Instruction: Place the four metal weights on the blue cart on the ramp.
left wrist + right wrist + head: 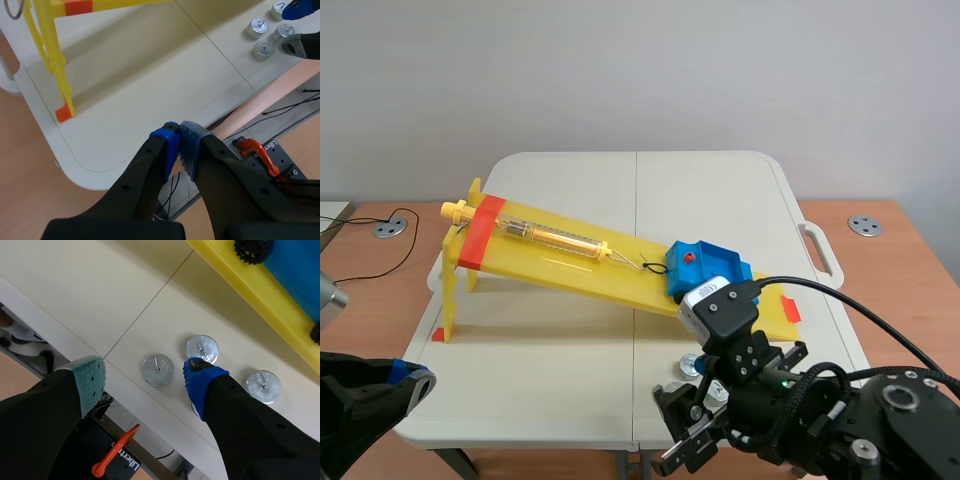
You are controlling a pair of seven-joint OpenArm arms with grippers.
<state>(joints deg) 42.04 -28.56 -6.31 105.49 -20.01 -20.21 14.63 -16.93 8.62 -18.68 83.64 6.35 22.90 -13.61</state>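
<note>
Several round metal weights lie on the white table near its front edge, below the yellow ramp (570,262). The blue cart (705,268) sits at the ramp's low end. My right gripper (145,375) hangs open over the weights: one weight (157,370) lies between its fingers, a second (202,349) just beyond the blue pad, a third (263,386) outside it. Another is mostly hidden under that finger. In the scene view the right gripper (688,425) is low over the weights (692,365). My left gripper (179,145) is shut on nothing, off the table's front left corner.
A spring scale (555,237) lies along the ramp, tied to the cart. The ramp's yellow legs (60,75) stand at the left. An orange clamp (112,457) sits under the table's front edge. The table's handle (820,250) sticks out at the right.
</note>
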